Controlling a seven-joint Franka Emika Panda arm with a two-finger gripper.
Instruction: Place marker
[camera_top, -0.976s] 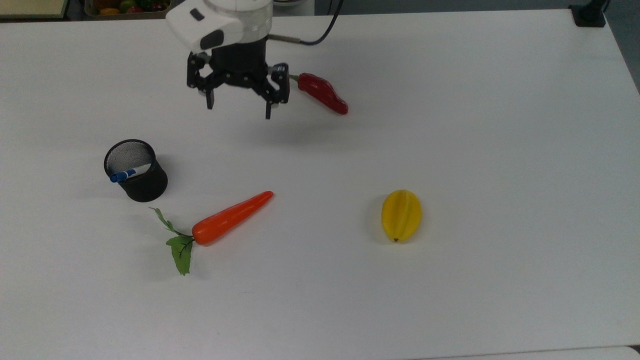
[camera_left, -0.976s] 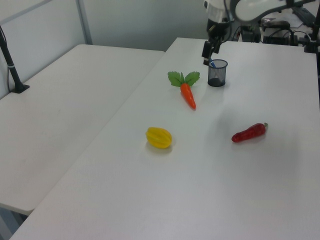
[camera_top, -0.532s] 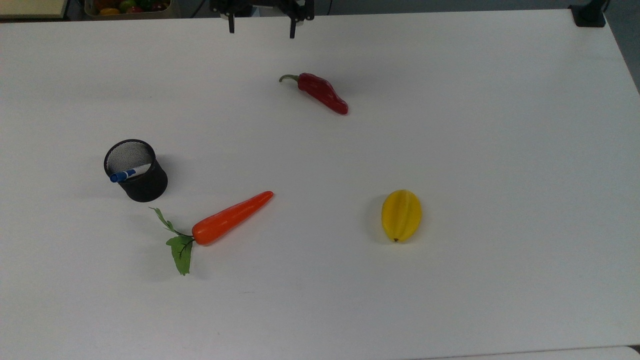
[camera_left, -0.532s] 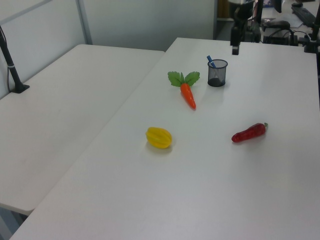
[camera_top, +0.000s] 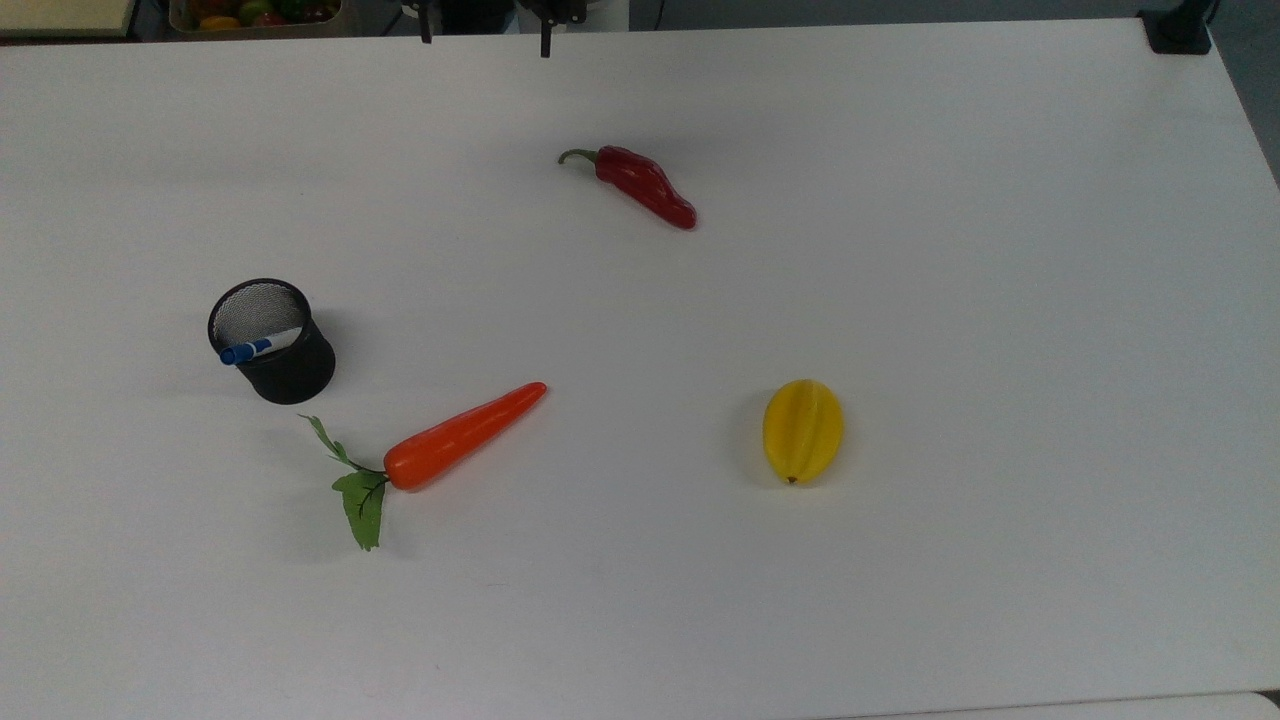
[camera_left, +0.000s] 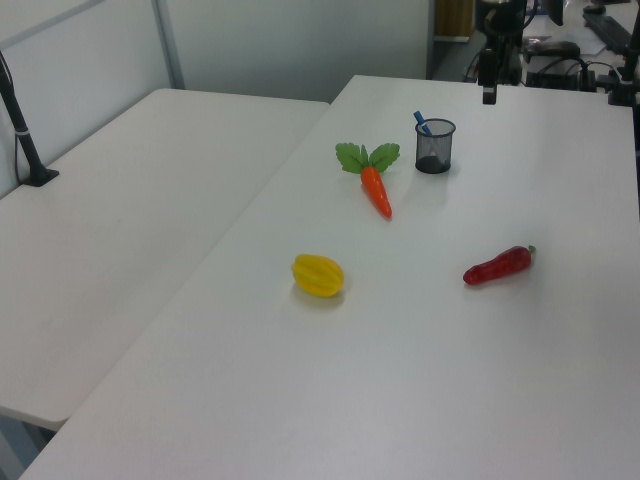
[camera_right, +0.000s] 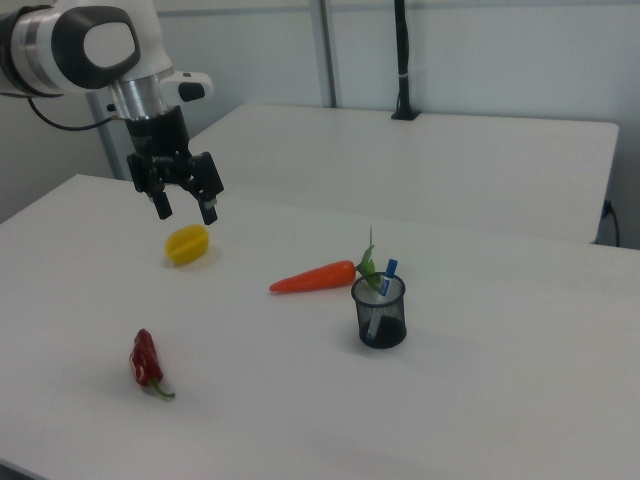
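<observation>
Claw (camera_right: 182, 206) has risen and withdrawn, spread and empty; marker (camera_right: 384, 279) stands tilted in mesh cup (camera_right: 380, 312), well toward the right view's right.

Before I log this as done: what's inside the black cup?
The marker stands tilted in the cup, blue cap above the rim. Its lower end and the cup's bottom show through the mesh wall.

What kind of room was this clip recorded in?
Probably a lab or office workroom: plain white tables pushed together, a robot arm's gripper hanging open over one, and toy produce like the carrot laid out beside a mesh pen cup.
</observation>
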